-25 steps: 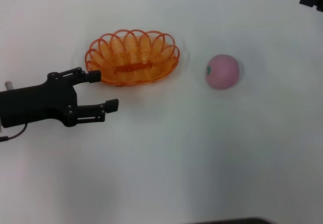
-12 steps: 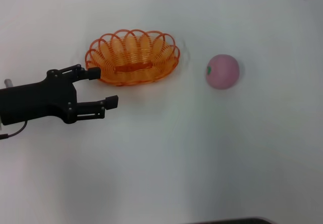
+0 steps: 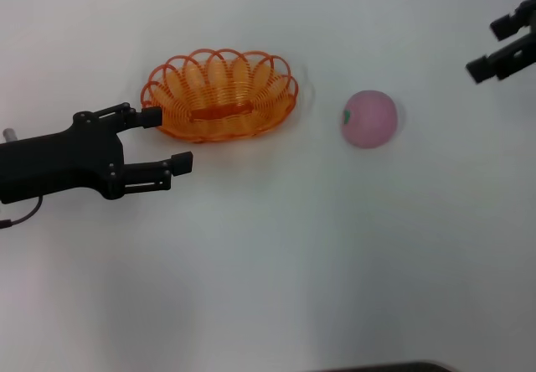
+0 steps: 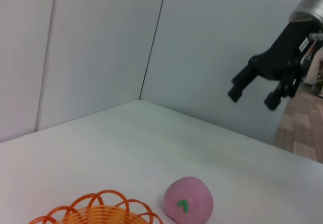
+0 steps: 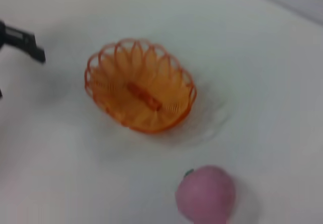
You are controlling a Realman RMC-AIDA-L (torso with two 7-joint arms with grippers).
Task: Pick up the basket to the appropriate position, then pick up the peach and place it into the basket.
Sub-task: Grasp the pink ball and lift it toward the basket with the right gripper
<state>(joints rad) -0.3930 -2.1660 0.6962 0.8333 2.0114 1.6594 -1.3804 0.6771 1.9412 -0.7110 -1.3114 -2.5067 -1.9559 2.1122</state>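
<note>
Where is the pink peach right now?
In the head view, the peach sits on the white table, to the right of the orange basket and apart from it. No claw touches it.

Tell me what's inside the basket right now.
Nothing lies inside the basket: only its own orange wire loops and solid centre strip show, in head and right wrist views. The peach sits outside it on the table. The table directly beneath the strip is covered.

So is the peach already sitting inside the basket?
No: in the head view the peach lies on the white table, apart from the basket, toward the robot's right, and the basket holds nothing.
</note>
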